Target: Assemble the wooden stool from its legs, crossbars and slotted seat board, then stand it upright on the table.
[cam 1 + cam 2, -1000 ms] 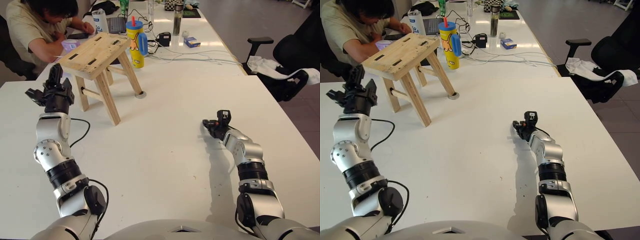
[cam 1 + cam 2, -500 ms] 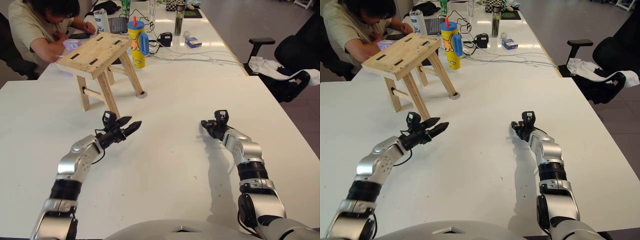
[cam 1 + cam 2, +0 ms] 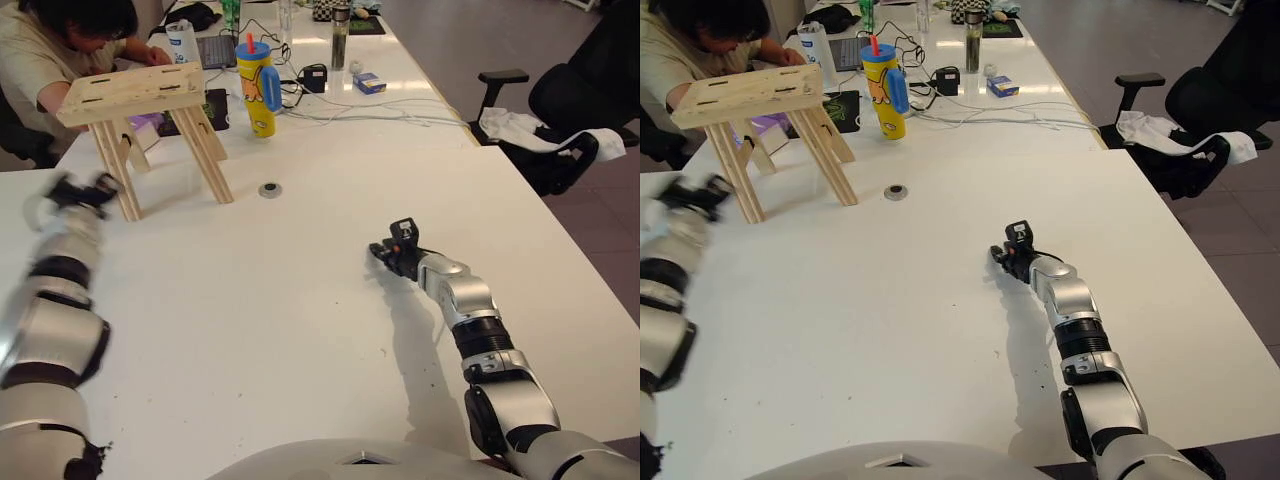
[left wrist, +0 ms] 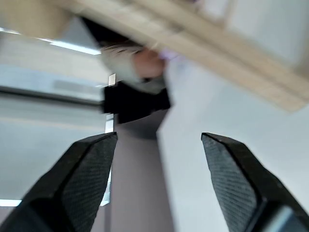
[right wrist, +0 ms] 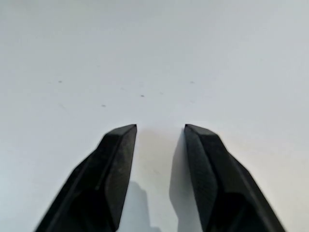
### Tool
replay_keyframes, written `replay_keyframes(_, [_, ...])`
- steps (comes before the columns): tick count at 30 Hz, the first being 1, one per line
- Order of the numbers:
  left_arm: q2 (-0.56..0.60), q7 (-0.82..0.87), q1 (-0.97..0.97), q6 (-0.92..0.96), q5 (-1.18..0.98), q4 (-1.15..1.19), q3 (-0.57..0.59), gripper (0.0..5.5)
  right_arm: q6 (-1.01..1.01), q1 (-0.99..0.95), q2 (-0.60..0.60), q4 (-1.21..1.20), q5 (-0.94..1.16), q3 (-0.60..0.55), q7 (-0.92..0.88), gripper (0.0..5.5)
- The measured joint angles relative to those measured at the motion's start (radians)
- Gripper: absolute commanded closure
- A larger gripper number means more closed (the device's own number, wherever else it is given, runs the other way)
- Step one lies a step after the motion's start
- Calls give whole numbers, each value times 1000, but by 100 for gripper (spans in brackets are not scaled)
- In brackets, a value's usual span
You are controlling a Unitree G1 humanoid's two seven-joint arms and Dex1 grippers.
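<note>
Nearest in, the right gripper (image 3: 383, 251) sits low on the white table (image 3: 250, 330), a shade toward 3 o'clock from the table's middle, tips aimed at 10 o'clock. Its fingers (image 5: 118, 159) are parted by a narrow gap with bare tabletop between them, gripping nothing.

Over at 9 o'clock, the left gripper (image 3: 85, 188) is up near the table's left edge, smeared with blur. Its fingers (image 4: 91, 164) are spread wide and empty, and pale wood runs across the wrist view beyond the tips. It is just beside the stool's nearest leg (image 3: 127, 180); contact or a small gap, cannot tell.

Now the wooden stool (image 3: 130, 88): fully put together and standing upright on the table at about 10 o'clock, slotted seat board on top, legs splayed.

At 11 o'clock from the right gripper, a small round disc (image 3: 268, 189) lies on the table, just off the stool's right front leg. Farther back at 12 o'clock stands a yellow cup (image 3: 256, 90) with a blue handle, then loose cables (image 3: 380, 108) and a small blue box (image 3: 370, 83). Off the table at 2 o'clock, a black office chair (image 3: 560, 100).
</note>
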Motion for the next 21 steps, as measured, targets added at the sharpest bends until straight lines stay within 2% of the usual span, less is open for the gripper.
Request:
replay_keyframes(2, [24,22,-44,-33,6,8,35,227,6,0,10,-5,0,9,3,368])
replay_keyframes(5, [-46,22,-1,-103,-60,20,138,227,9,0,20,-9,1,10,7,368])
replay_keyframes(9, [-208,-1,137,-303,-281,-36,371,227,-48,0,39,-17,8,-21,-7,368])
replay_keyframes(12, [-335,-67,251,-432,-456,-170,526,227,-112,0,46,-69,35,-92,-39,368])
replay_keyframes(17, [-501,-78,447,-479,-537,-551,558,227,-208,3,72,-90,10,-107,-119,368])
replay_keyframes(21, [-664,-91,561,-363,-558,-847,500,227,-299,-5,104,-110,-64,-91,-228,368])
